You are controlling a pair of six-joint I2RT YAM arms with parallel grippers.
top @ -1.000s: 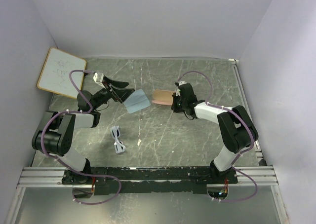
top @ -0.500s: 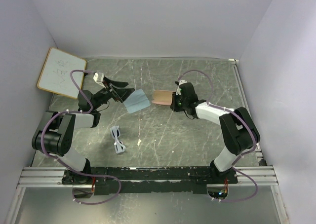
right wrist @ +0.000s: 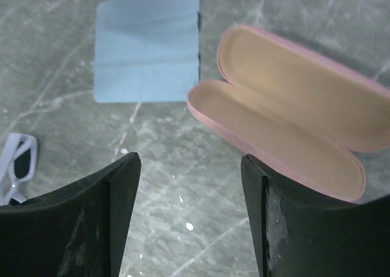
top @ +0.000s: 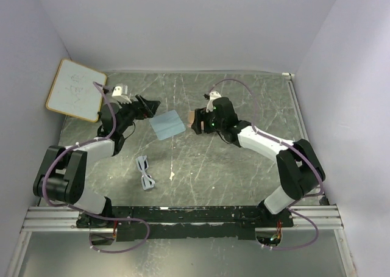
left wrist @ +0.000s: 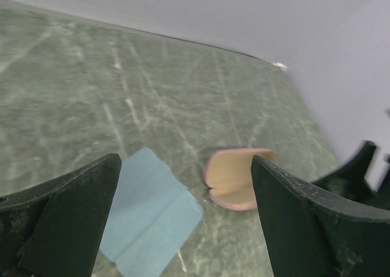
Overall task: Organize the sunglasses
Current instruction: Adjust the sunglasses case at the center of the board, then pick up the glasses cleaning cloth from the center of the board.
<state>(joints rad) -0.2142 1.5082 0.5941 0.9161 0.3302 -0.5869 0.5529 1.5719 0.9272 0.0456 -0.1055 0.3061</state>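
The white-framed sunglasses lie folded on the table in front of the left arm; in the right wrist view they show at the left edge as the sunglasses. The tan-pink case lies open, lid back, with nothing inside. From above, the case is mostly hidden under my right gripper. My right gripper is open over bare table just in front of the case. My left gripper is open and empty, left of the cloth. Between the fingers of my left gripper show the cloth and the case.
A light blue cloth lies flat between the two grippers, seen also as the cloth and the cloth. A white board leans in the back left corner. Walls close off the left, back and right.
My right gripper has opened and shifted left over the case. My left gripper has drawn back from the cloth's edge, down and to the left.
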